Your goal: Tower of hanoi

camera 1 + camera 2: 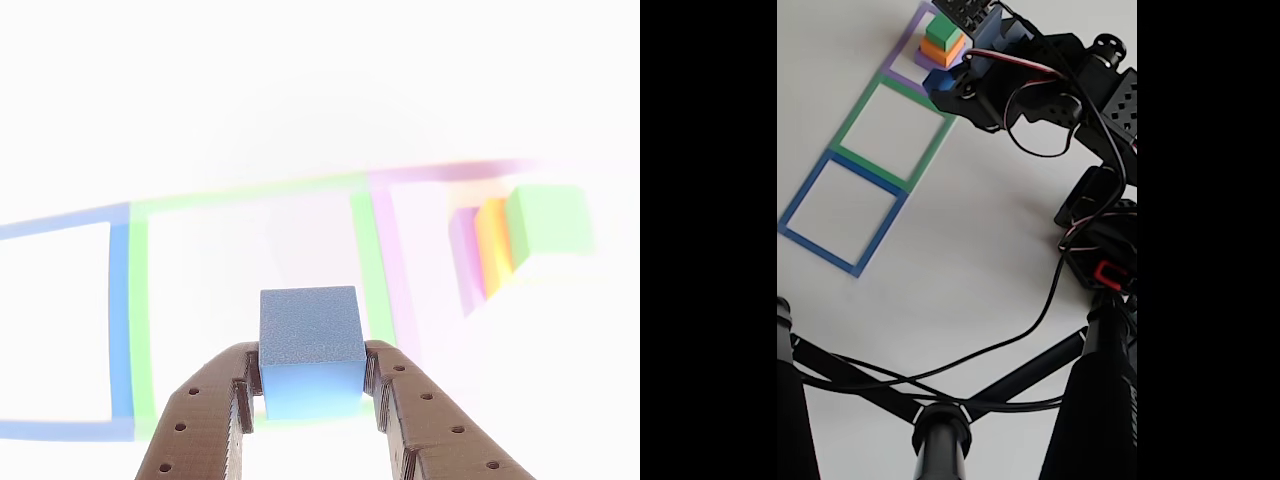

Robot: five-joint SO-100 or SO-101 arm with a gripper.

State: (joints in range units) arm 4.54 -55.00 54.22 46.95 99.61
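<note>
Between the two brown fingers (215, 410) at six o'clock in the other view sits the small blue cube (310, 345), its lower sides touched by the finger on each side; the claw (310, 400) is clenched on it. Whether the cube rests on the white counter (300, 100) or is lifted off it cannot be told from this view. Behind the cube lies the green tape square (245, 200), and the cube appears over that square's near edge. At nine o'clock the blue tape square (120, 300) shares a side with the green one. At two o'clock the purple tape square (385, 260) adjoins the green one on the other side, and inside it stands a stack: a purple block (462, 265) lowest, a yellow-orange block (492, 245) on it, and a green block (545, 220) on top, all blurred and washed out.

Near the bottom of the fixed view, black tubes and cables (940, 395) cross the counter. Farther up, the three tape squares run in a row from eight o'clock toward twelve o'clock: blue, green, purple. The stack (942, 42) stands in the purple square at twelve o'clock, well apart from the blue one. The black arm (1060, 90) reaches in from three o'clock toward the stack's right side.
</note>
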